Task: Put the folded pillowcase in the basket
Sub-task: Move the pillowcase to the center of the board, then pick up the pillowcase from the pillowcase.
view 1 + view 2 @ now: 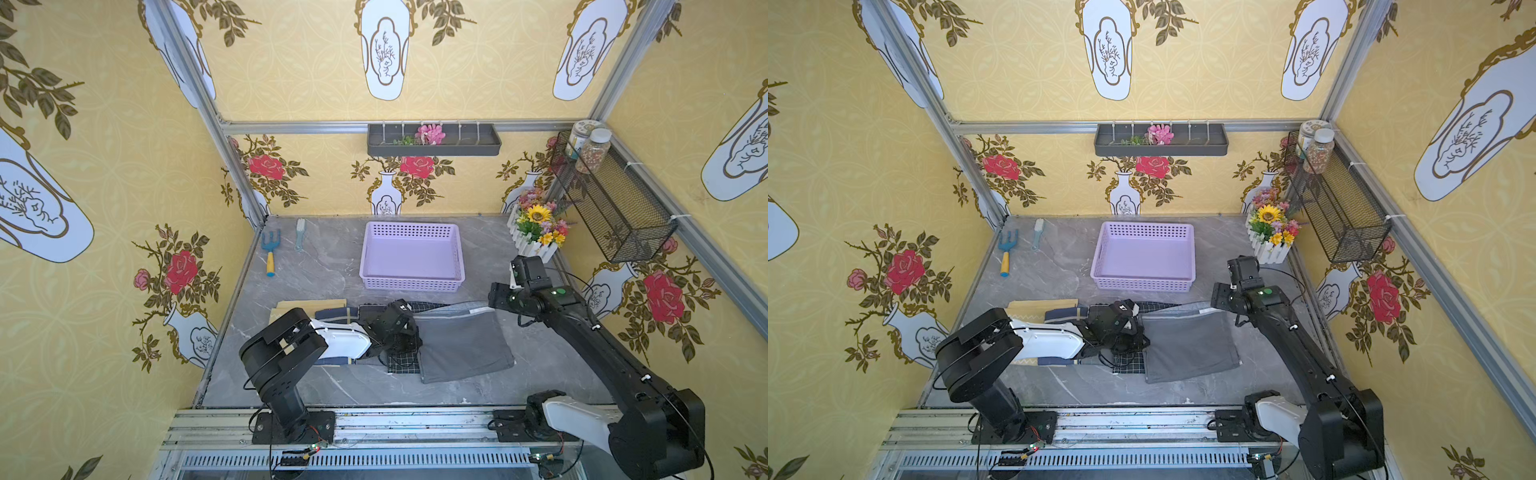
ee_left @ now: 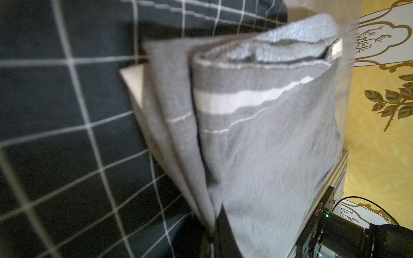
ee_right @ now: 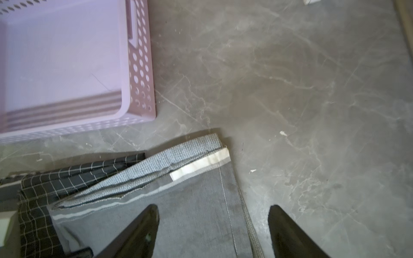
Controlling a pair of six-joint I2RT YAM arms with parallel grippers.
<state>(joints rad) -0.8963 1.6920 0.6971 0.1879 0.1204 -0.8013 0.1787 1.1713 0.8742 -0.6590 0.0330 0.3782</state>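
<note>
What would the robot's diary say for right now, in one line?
left jaws: shut on grey pillowcase edge | right jaws: open over its opposite corner | basket: nothing inside | step: pillowcase not yet in basket

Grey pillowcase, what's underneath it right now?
A black checked cloth pokes out beneath the grey pillowcase at its left edge, with the table showing elsewhere. Anything under its middle is covered.
</note>
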